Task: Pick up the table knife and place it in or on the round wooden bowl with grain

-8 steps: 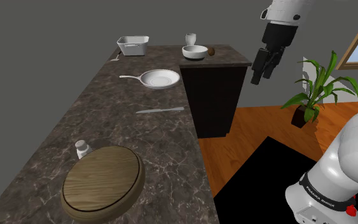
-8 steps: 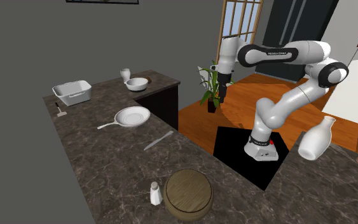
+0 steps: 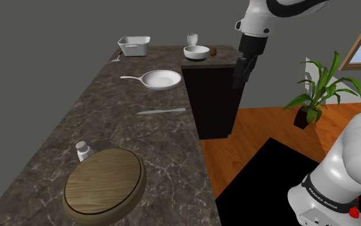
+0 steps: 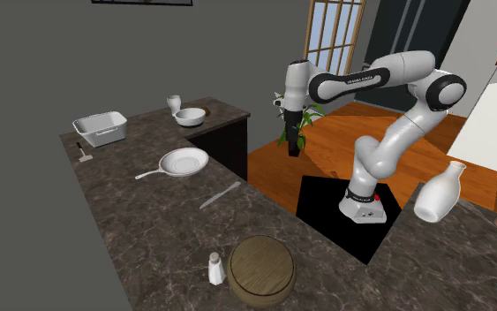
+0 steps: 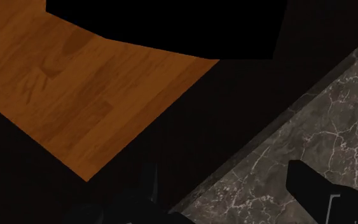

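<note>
Your dark marble counter holds a white frying pan at upper centre and a white shaker just beside the round wooden bowl at lower left. The table knife is slim and pale grey, lying flat mid-counter between pan and bowl, its long axis near left-right in the shoulder view. Your gripper hangs at upper right, off the counter's edge, fingers spread and empty.

Only text I can find is on the arm. In the shoulder view there is small white maker's lettering on the black band round its base joint; it looks like "FRANKA EMIKA", though single letters are barely resolvable. In the second exterior view a white line in the same style runs along the dark strip on the upper link, too small to read letter for letter. A red mark sits just beside the band, with no characters discernible on it.
</note>
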You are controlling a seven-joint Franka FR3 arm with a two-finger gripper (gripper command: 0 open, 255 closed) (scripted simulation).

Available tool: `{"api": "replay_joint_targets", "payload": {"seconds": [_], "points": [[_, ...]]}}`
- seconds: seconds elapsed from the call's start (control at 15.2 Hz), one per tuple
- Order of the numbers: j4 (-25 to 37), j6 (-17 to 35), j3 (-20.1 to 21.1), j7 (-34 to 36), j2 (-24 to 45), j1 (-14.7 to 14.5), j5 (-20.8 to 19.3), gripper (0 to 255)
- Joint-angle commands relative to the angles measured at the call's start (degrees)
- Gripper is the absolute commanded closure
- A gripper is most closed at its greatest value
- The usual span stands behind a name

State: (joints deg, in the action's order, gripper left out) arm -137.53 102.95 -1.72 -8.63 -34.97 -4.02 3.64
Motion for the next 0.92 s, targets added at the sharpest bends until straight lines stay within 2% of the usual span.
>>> {"api": "replay_joint_targets", "payload": {"seconds": [0.0,0.4,0.86], "points": [[2.2,2.9,-0.4,-3.1,5.0,-0.8,-0.5,0],[8.9,9.6,-0.3,-10.6,18.5,-3.2,-1.4,0],[19.3,14.5,0.9,-18.3,33.6,-5.5,-2.5,0]]}}
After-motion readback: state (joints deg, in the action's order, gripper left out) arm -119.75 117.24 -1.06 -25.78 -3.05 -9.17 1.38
